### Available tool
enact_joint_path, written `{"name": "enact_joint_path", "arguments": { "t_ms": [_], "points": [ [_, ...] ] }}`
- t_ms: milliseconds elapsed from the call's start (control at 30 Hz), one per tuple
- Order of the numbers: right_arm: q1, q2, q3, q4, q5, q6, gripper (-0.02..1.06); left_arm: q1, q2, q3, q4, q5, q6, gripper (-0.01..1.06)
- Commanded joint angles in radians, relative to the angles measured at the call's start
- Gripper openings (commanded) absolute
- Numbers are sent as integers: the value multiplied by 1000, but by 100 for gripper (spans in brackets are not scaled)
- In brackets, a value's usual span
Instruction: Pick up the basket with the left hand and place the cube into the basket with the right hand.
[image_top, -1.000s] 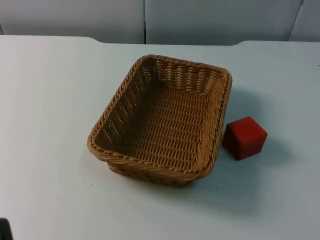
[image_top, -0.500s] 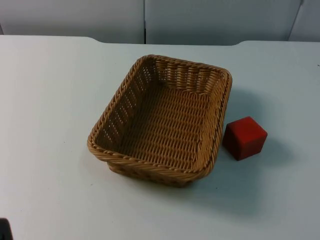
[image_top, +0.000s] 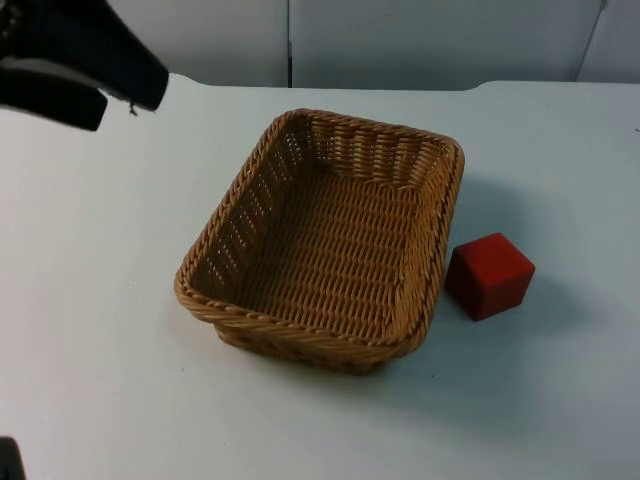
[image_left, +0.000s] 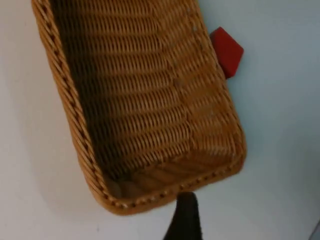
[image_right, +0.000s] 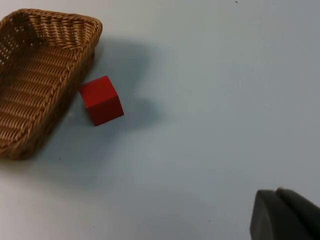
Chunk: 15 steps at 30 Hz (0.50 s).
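Observation:
The tan wicker basket (image_top: 330, 240) stands empty in the middle of the table, also seen from close above in the left wrist view (image_left: 140, 100). A red cube (image_top: 489, 275) rests on the table just right of the basket, close to its wall and apart from it (image_right: 101, 100). My left gripper (image_top: 130, 100) hangs at the far left, well away from the basket's far left corner, its two black fingers apart and holding nothing. One fingertip (image_left: 185, 220) of it appears just outside the basket's rim in the left wrist view. My right gripper (image_right: 282, 210) waits shut, far from the cube.
The white table top (image_top: 100, 300) runs back to the grey partition wall (image_top: 420, 40). Open table surface lies left of the basket, in front of it, and to the right of the cube.
My left arm has come into the top view at the far left. The basket and the cube have not moved.

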Motion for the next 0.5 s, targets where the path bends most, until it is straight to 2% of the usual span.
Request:
{"name": "enact_joint_path", "arguments": {
  "t_ms": [0,300,467],
  "points": [
    [0,-2,2,-6,-18,2,1,3,69,-58,-4,-27,18,68],
    [0,-2,2,-6,-18,2,1,-19,377,-277,85,-126,19,68],
    [0,-2,2,-6,-18,2,1,-43,481,-318,88,-134,27,68]
  ]
}}
